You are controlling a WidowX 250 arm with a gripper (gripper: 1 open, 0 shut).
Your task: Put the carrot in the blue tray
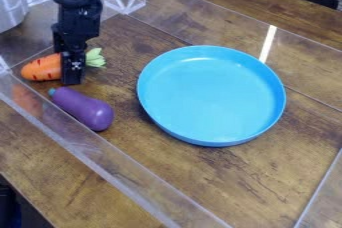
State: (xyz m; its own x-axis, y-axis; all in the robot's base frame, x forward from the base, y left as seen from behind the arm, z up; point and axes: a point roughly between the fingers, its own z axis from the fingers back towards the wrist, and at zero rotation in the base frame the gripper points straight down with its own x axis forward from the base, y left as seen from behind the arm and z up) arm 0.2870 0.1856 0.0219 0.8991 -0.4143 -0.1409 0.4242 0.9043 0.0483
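Wide-open black pincer (76, 66) over orange toy carrot with green leafy top (43, 69), carrot's long axis running left-right beneath fingers.

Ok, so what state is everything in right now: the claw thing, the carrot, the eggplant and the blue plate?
Claw (gripper): open, lowered around the carrot, fingers pointing down; whether it touches is hard to tell.
Carrot: lying on its side, partly hidden by the claw, not on the plate.
Eggplant: lying on its side, on the near side of the carrot.
Blue plate: flat on the table, right side up, nothing on it.
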